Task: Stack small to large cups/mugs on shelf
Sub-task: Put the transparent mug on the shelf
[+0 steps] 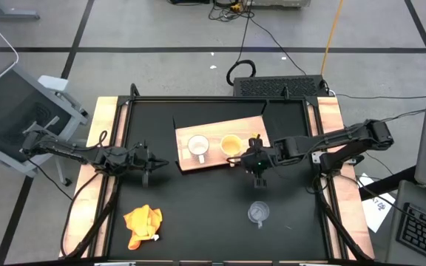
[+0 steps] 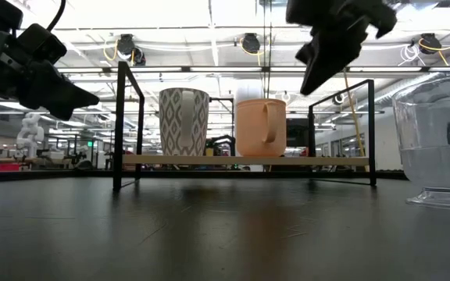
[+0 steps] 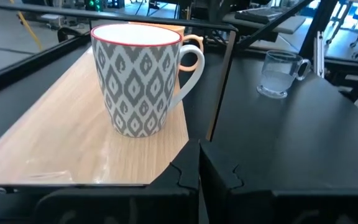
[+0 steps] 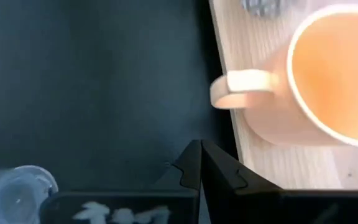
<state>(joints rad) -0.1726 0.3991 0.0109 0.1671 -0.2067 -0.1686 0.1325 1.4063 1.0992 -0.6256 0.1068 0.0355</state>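
Standing on one shelf (image 1: 220, 129): two cups; one apart; both grippers' jaws closed, empty.

Shelf (image 1: 217, 127): white cup (image 1: 197, 147) and yellow-orange cup (image 1: 231, 145) stand side by side near its front edge, a narrow gap between them; the board behind them is bare
Shelf frame: black posts (image 2: 119, 125) stand at its corners
Left side: left gripper (image 1: 150, 164), fingers together, hangs over bare black table (image 1: 198, 214) just left of the shelf
Right side: right gripper (image 1: 259, 171), fingers together, hangs just off the shelf's front right corner
Front: glass cup (image 1: 258, 213) and orange cloth (image 1: 142, 224) well apart, open tabletop between them
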